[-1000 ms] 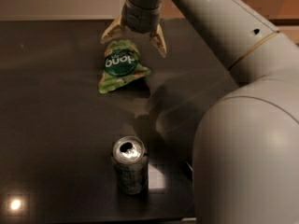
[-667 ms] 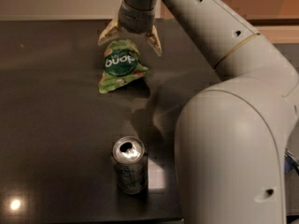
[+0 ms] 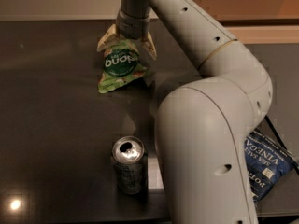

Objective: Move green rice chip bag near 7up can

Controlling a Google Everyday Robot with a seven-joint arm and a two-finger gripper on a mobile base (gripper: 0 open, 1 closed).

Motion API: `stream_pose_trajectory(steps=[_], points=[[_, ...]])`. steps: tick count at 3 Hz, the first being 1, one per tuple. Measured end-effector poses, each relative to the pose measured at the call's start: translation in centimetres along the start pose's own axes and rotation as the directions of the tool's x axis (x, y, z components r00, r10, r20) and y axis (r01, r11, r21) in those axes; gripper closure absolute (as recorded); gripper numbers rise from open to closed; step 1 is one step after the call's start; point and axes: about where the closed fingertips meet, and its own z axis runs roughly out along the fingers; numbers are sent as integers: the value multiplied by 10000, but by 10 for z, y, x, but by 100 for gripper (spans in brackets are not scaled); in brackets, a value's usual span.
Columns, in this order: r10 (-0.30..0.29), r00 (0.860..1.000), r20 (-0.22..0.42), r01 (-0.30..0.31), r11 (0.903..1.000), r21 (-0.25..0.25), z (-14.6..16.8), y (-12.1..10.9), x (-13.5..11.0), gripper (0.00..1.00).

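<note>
The green rice chip bag lies on the dark table at the back, its dark green round logo facing me. My gripper comes down from above onto the bag's top edge. It is open, with one cream fingertip left of the bag and the other on its right, level with the top. The 7up can stands upright near the table's front edge, well apart from the bag and in front of it, with its silver top opened.
My large grey arm fills the right half of the view and hides the table there. A dark blue chip bag lies at the right, partly behind the arm. A wall runs along the table's far edge.
The arm's elbow has swung closer and to the left, uncovering the blue bag at the right. The gripper has settled slightly lower over the bag's top. The bag and can have not moved.
</note>
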Motion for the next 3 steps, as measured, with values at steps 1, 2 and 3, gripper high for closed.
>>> stream_pose_trajectory(steps=[1, 2, 3], points=[[-134, 9997, 197, 142, 9991, -391, 14, 2, -1, 0], [-380, 9985, 385, 407, 9966, -718, 21, -1, -10, 15], [-544, 9971, 530, 591, 9940, -922, 20, -3, -22, 38]])
